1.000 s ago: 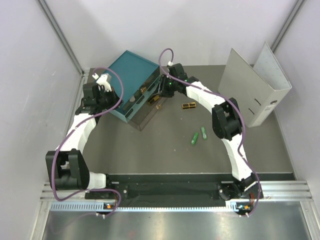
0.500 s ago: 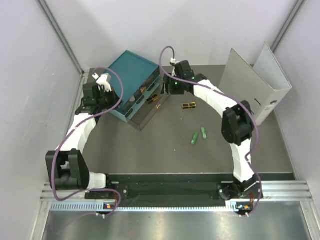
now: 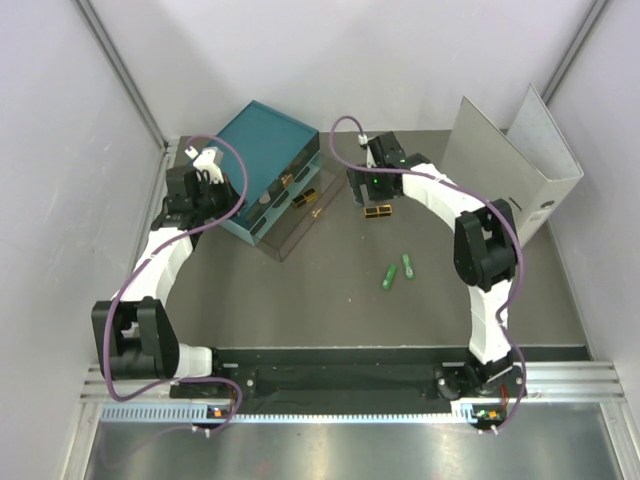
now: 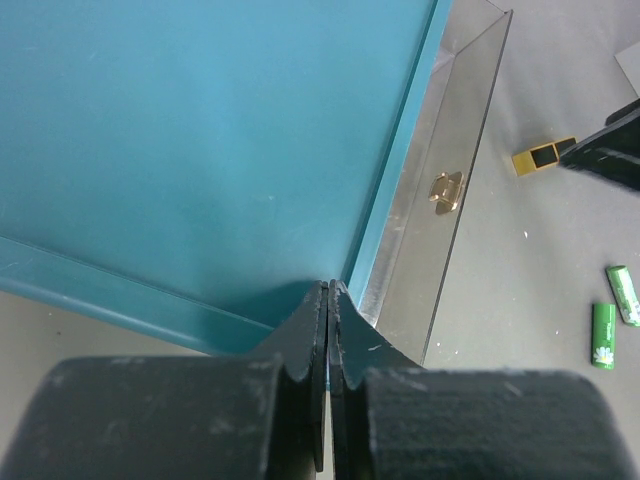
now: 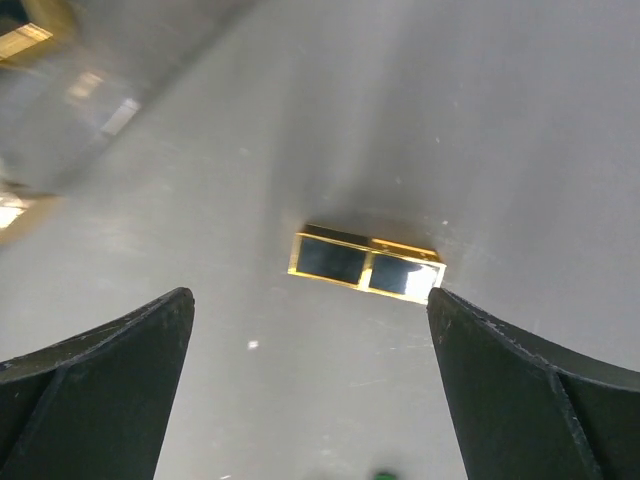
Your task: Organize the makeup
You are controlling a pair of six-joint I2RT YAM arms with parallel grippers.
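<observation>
The right end effector [image 5: 308, 310] gapes wide and holds nothing, directly above a black-and-gold case [image 5: 366, 265] lying on the desk [image 3: 320, 300] just right of the teal drawer box [image 3: 268, 160]. The left end effector [image 4: 328, 300] is pressed shut and empty at the box's left edge. The box's clear drawer [image 3: 292, 232] stands pulled out. Two green tubes [image 3: 397, 272] lie nearer the arms than the box, and a grey binder [image 3: 510, 175] stands well to its right.

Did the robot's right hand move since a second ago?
Yes. The right gripper has slid right, away from the teal drawer box, and is now open just by the black-and-gold case.
</observation>
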